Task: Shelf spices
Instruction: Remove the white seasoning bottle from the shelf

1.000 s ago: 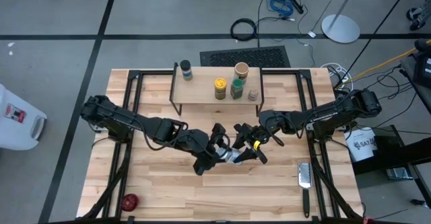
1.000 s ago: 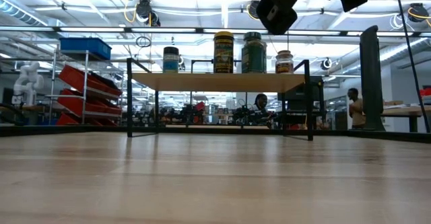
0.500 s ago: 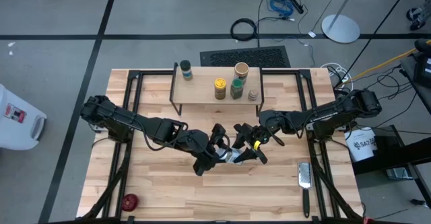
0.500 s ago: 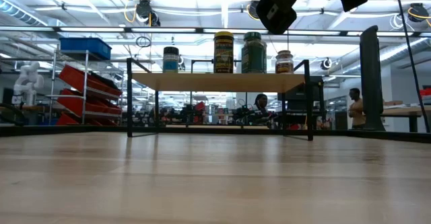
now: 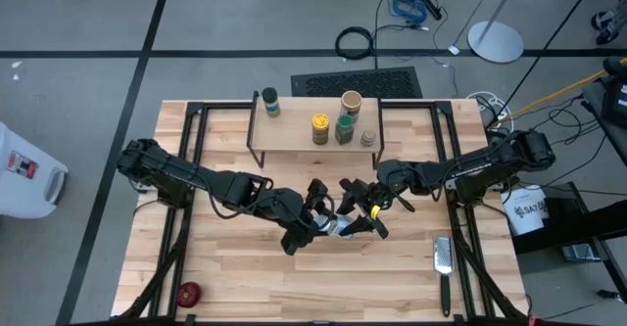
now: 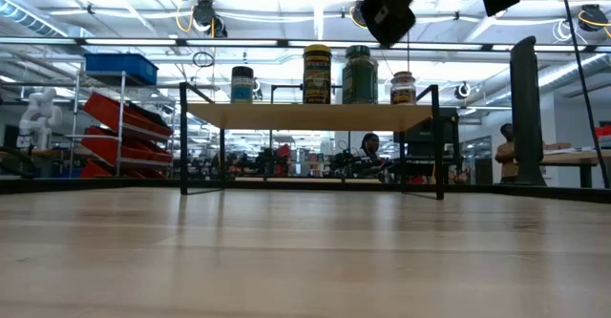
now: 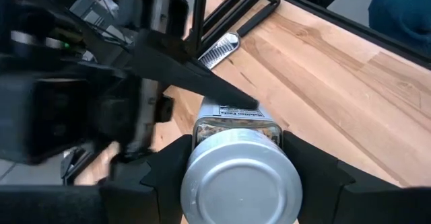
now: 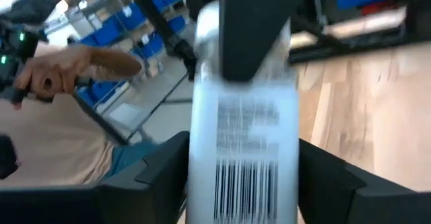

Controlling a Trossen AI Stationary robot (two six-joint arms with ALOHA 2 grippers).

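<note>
**Five jars up, one more in mid-air between the arms**

From where I stand the job looks nearly done. The shelf (image 5: pixel 294 138) at the back of the surface (image 5: pixel 245 277) already carries five jars. The dark-lidded jar (image 5: pixel 269 102) stands alone toward its left end. The tan jar (image 5: pixel 351 101) is at the back, with the yellow jar (image 5: pixel 319 127) and the green-lidded jar (image 5: pixel 345 128) side by side in front of it. A small jar (image 5: pixel 367 138) sits near the right edge. All of them are upright.

What is left is a sixth, the silver-lidded jar (image 7: pixel 239 167). It is held clear of the surface, in front of the shelf and well apart from it. The left tool (image 5: pixel 323 218) is closed around its body just below the lid. The right tool (image 5: pixel 358 209) has come in against the same jar from the other side. Whether that one is clamped on it or loose, I cannot tell. I would guess this is a hand-over, and the jar still has to travel to the shelf, where bare plank shows in the left half.

Against the earlier look, very little differs. The jars on the shelf have not stirred and both arms keep their pose. The right tool has edged a touch, and its arm sits slightly higher in the low view. A person (image 6: pixel 508 154) far off in the room has shifted
</note>
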